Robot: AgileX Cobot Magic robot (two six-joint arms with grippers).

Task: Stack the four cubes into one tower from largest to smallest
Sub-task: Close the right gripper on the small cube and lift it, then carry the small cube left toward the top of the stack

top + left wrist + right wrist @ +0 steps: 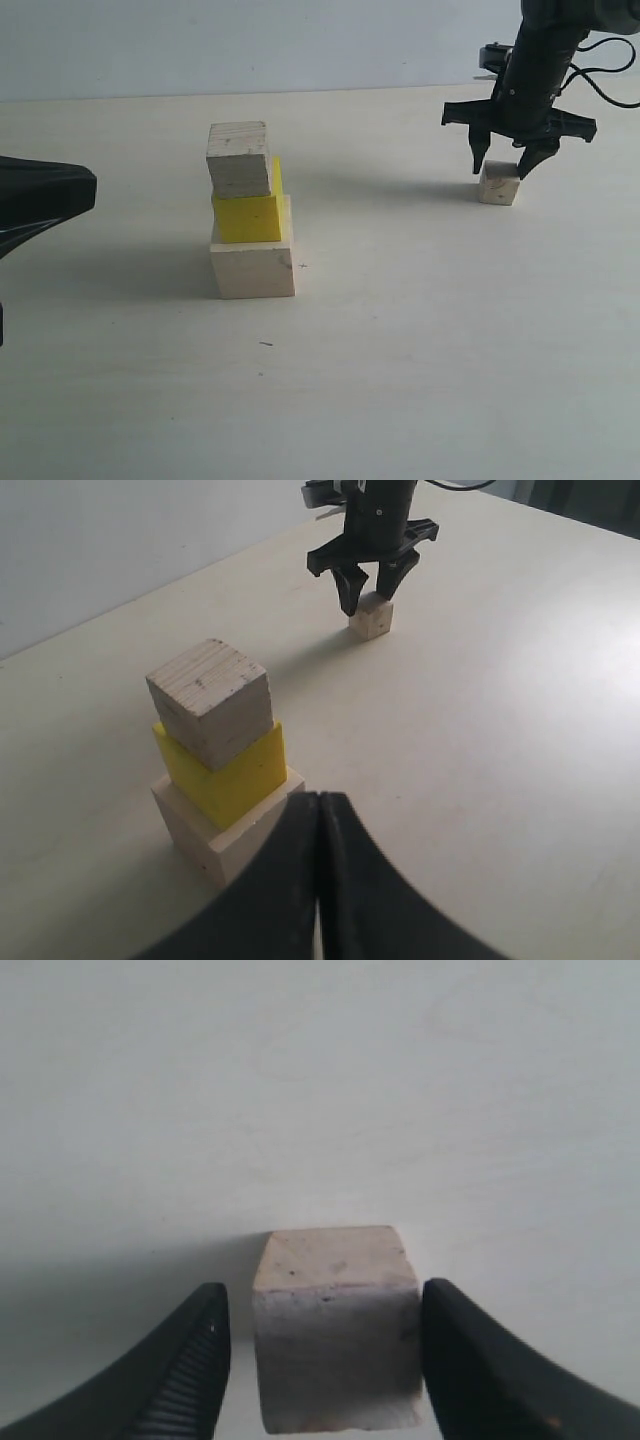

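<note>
Three cubes stand stacked left of centre: a large pale wooden cube (253, 268) at the bottom, a yellow cube (247, 217) on it, and a medium grained wooden cube (239, 158) on top, turned a little. The small pale cube (498, 184) sits alone on the table at the far right. My right gripper (501, 170) hangs over it, open, one finger on each side with a thin gap to the cube (335, 1350). My left gripper (320, 800) is shut and empty, held high to the left of the stack.
The pale table (420, 330) runs out in all directions, with a light wall behind it. The right arm's cables (605, 60) hang at the top right. The left gripper's black body (40, 200) juts in from the left edge.
</note>
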